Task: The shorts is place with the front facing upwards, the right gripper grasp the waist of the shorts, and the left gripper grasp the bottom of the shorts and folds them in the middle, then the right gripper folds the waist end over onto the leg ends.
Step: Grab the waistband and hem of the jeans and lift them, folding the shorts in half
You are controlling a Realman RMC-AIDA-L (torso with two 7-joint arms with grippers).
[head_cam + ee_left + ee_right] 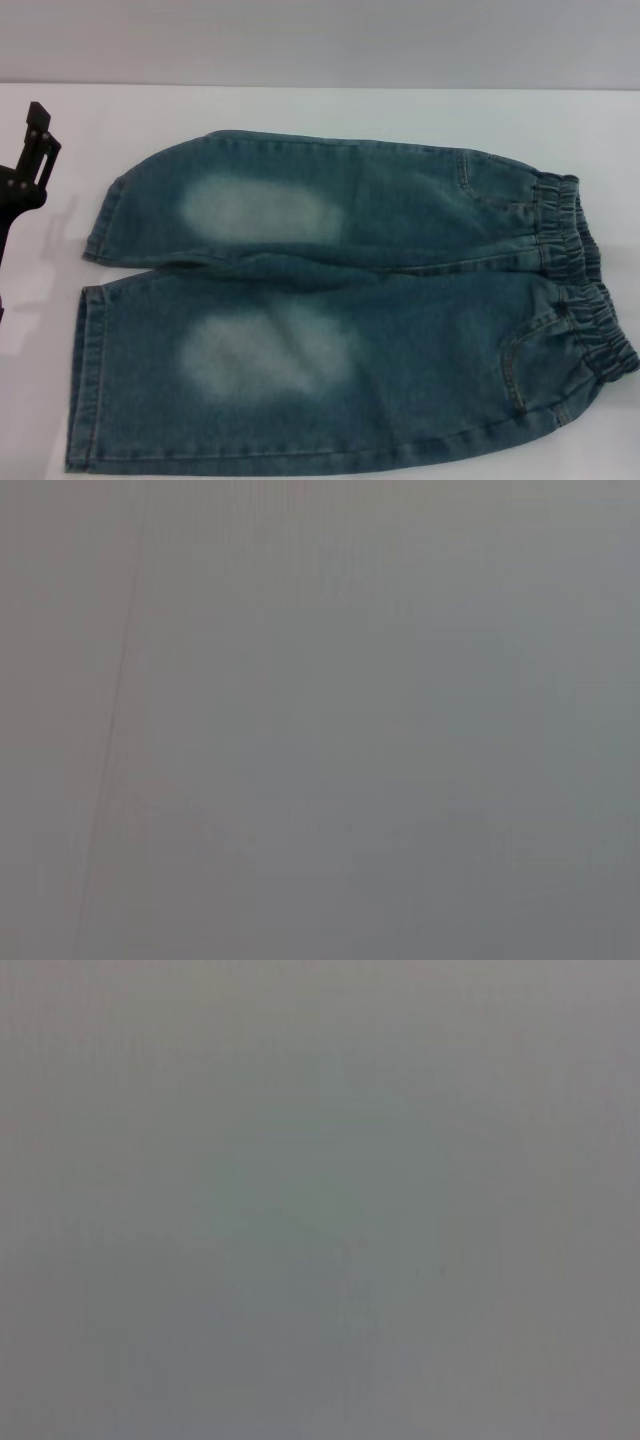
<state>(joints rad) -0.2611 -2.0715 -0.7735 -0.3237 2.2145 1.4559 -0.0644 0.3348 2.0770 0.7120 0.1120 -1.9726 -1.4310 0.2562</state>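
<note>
Blue denim shorts lie flat and spread out on the white table in the head view, front up, with pale faded patches on both legs. The ruffled elastic waist is at the right. The two straight leg ends are at the left. My left gripper shows as a black claw at the far left edge, above the table and left of the far leg hem, touching nothing. My right gripper is out of view. Both wrist views show only a blank grey surface.
The table's far edge meets a grey wall at the back. A bare strip of table lies behind the shorts and to their left.
</note>
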